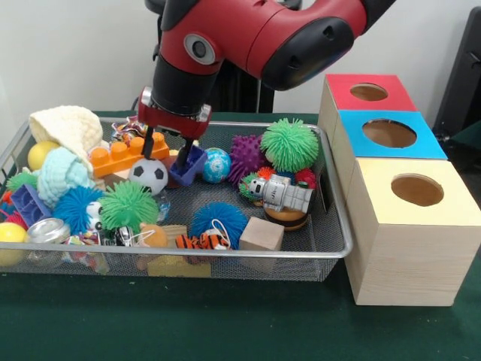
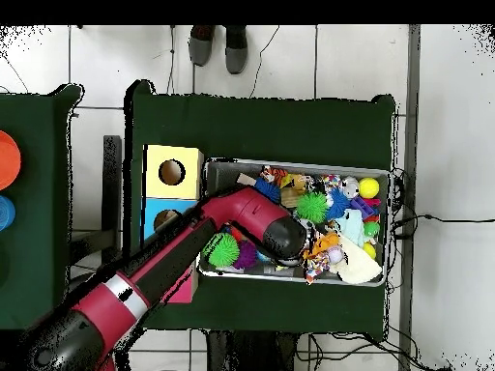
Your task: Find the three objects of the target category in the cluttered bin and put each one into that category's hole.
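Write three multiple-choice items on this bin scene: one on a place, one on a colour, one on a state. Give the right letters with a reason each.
1. Where do the boxes with holes stand in the front view?
A. Right of the bin
B. Left of the bin
C. Inside the bin

2. What colour is the top of the box nearest the camera in the front view?
A. Red
B. Blue
C. Yellow

3. What is the gripper doing?
A. Raised high above the bin
B. Lowered into the bin at a dark blue block
C. Over a hole

Answers:
1 A: the three boxes line up beside the right end of the wire bin.
2 C: the yellow box is nearest, then the blue box, then the red box.
3 B: the gripper hangs among the toys, its fingers by the dark blue block.
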`<state>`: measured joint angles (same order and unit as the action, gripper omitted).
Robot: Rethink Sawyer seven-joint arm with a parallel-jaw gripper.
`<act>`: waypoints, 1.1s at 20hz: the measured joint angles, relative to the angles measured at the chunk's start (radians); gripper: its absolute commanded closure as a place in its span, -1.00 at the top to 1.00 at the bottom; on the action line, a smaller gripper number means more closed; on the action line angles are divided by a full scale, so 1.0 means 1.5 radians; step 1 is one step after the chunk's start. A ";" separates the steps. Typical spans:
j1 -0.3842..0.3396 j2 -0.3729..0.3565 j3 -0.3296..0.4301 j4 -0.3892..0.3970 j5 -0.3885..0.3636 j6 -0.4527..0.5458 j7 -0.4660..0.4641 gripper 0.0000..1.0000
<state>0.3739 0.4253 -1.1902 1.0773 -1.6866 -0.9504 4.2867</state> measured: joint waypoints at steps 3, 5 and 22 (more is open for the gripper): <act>-0.017 0.000 -0.011 -0.026 -0.019 0.002 0.000 1.00; -0.025 0.000 -0.013 -0.040 -0.024 0.006 0.000 1.00; -0.034 -0.015 -0.012 -0.082 -0.018 0.097 0.000 1.00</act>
<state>0.3231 0.4023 -1.2087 0.9537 -1.7138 -0.8051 4.2865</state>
